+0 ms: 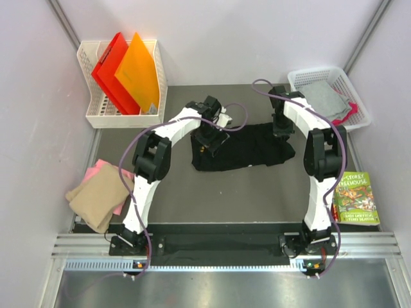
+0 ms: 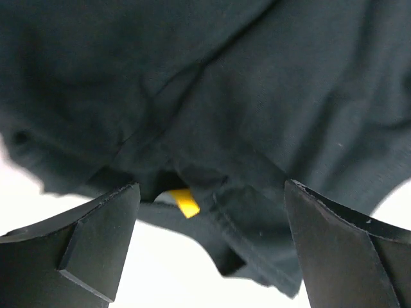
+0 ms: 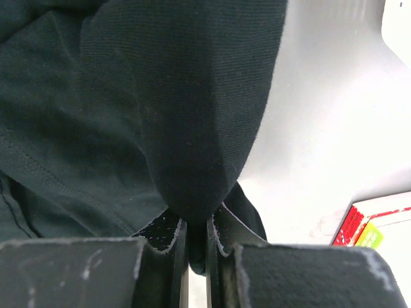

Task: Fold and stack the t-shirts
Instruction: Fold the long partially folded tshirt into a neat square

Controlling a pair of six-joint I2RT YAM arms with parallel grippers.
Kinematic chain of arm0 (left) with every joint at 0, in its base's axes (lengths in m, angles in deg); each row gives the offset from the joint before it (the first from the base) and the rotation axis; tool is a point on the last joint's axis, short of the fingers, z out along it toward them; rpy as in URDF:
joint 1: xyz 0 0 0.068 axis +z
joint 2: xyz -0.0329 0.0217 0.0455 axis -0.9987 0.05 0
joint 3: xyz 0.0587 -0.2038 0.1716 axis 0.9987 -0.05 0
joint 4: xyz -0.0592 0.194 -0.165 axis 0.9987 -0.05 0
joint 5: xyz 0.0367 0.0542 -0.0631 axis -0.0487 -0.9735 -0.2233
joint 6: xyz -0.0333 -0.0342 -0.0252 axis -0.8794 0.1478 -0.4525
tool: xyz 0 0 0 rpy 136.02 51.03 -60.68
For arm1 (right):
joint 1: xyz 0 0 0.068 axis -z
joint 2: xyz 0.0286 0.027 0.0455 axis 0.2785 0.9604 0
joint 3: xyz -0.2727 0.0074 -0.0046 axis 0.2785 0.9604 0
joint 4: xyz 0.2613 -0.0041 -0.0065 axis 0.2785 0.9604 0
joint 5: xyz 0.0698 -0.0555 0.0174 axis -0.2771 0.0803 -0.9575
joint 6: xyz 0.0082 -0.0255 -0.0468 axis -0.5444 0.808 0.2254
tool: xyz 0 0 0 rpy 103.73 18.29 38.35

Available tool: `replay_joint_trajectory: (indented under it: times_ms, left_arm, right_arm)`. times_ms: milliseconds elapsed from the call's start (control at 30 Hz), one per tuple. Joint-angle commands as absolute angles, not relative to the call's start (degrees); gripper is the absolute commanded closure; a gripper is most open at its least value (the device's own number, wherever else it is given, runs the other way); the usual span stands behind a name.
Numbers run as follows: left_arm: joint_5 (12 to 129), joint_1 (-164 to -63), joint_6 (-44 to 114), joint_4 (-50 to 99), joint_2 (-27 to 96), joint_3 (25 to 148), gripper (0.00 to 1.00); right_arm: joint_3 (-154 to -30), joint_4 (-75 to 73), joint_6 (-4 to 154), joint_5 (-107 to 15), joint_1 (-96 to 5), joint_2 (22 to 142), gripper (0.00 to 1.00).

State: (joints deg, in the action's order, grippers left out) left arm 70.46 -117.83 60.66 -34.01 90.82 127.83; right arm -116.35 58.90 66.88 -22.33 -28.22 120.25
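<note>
We log black t-shirt (image 1: 244, 151): soft matte knit, rumpled at centre of table (image 1: 257, 192) | our left gripper (image 2: 210, 189) spread wide, empty, above its hem | our right gripper (image 3: 196, 224) pinched tight on a fold

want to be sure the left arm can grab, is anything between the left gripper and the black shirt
Nothing visible does. The left gripper is open directly over the black shirt, with only its cloth showing ahead of it in the wrist view. The right gripper is shut on a fold of the same shirt.
</note>
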Motion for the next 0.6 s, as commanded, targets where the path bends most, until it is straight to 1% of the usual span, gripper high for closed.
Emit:
replay_joint_trajectory:
  times_ms: [0,100,233,367,400,500,567]
  left_arm:
    - [68.85,-118.25,59.71,-29.91,91.11,125.26,0.01]
    - [65.25,-118.77,61.2,-30.26,91.03,121.92,0.01]
    - [64.01,-118.95,64.8,-29.73,86.9,112.11,0.01]
    - [64.18,-118.95,67.88,-32.1,79.35,103.3,0.01]
    - [64.1,-119.04,69.45,-32.37,77.68,98.67,0.01]
    - [63.22,-119.04,72.09,-32.28,70.74,89.7,0.01]
    - [62.78,-119.04,72.63,-32.37,66.52,86.16,0.01]
  right_arm:
    - [-116.1,56.84,67.27,-22.56,-27.16,120.1,1.0]
    - [-116.1,56.75,67.54,-23.0,-26.54,120.36,1.0]
    - [-115.13,57.1,67.97,-23.08,-26.36,120.1,1.0]
    - [-110.67,56.75,67.98,-23.43,-26.45,117.82,1.0]
    - [-109.6,56.4,67.63,-24.13,-26.54,116.16,1.0]
    - [-105.12,55.61,67.01,-25.98,-26.63,112.56,1.0]
    - [-102.84,54.99,66.75,-27.12,-26.98,111.14,1.0]
